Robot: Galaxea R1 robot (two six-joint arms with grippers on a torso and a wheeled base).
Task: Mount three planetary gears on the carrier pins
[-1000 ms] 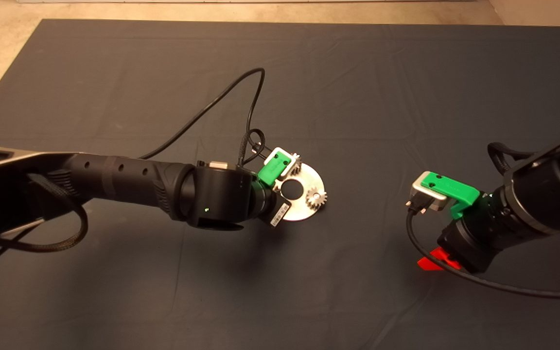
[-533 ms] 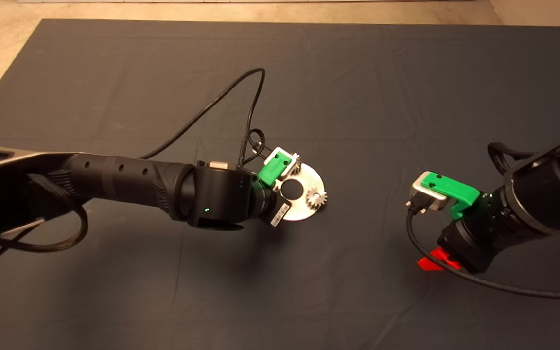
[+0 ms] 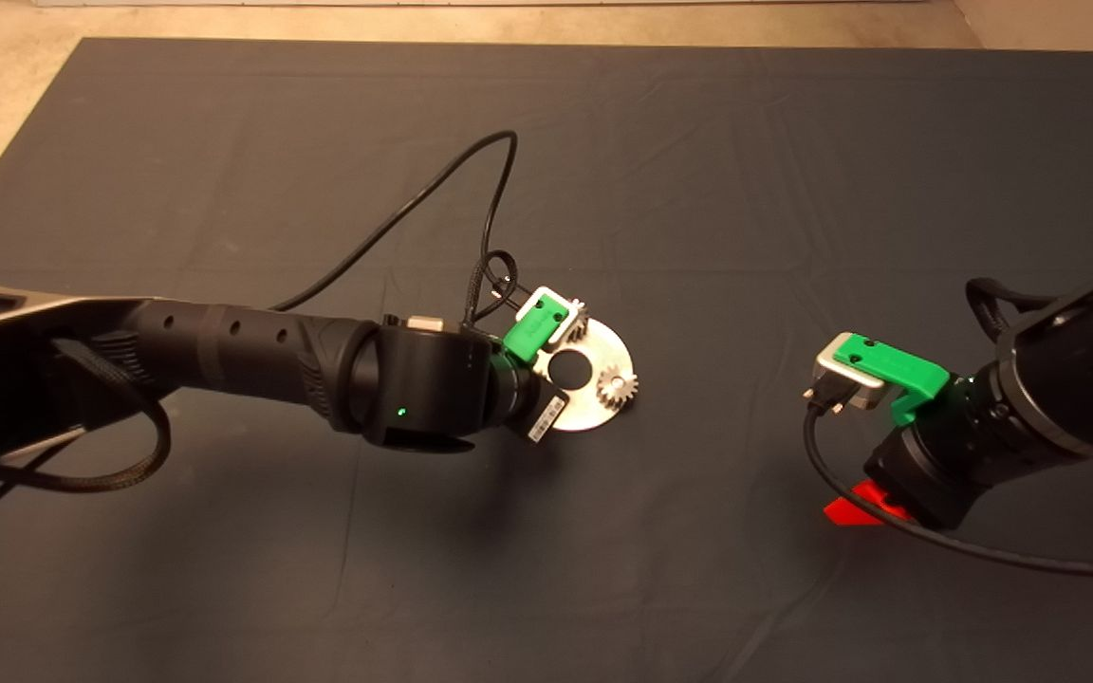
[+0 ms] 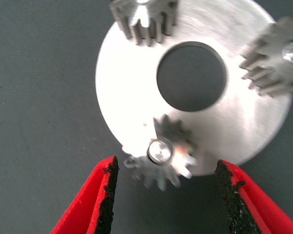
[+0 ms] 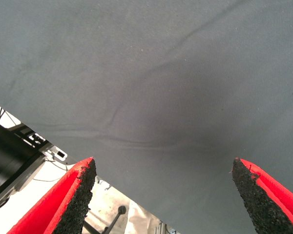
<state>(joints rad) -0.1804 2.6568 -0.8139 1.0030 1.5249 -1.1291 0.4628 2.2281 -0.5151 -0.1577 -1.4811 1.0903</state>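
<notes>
Seen from above, the left hand (image 3: 546, 365) hangs over the near-left edge of the carrier disc (image 3: 603, 353), which lies flat near the middle of the dark mat (image 3: 319, 588) covering the desk. One planetary gear (image 3: 618, 387) sits on the disc's right side; a second gear (image 3: 581, 323) shows at the far rim, partly hidden behind the green wrist camera mount. The left arm (image 3: 252, 351) reaches in from the left, a black cable (image 3: 433, 194) looping away across the mat behind it. The right hand (image 3: 855, 505) is well apart on the right side of the mat, only a red finger showing beneath its arm.

In the left wrist view, the left hand (image 4: 162, 192) stands partly open, its two red fingers (image 4: 95, 200) flanking a third gear (image 4: 161, 158) without touching it. That gear is seated on a carrier pin (image 4: 160, 148), whose silver tip shows through the centre hole, at the disc's edge with some teeth overhanging the mat. Two more gears (image 4: 271, 56) sit on the same disc around its large centre hole; a pin tip shines in one of them, while the other is cut by the picture's edge.

In the right wrist view, the right hand (image 5: 163, 195) is also partly open and holds nothing, with only wrinkled mat between its fingers (image 5: 73, 195) and a strip of floor past the mat's edge.
</notes>
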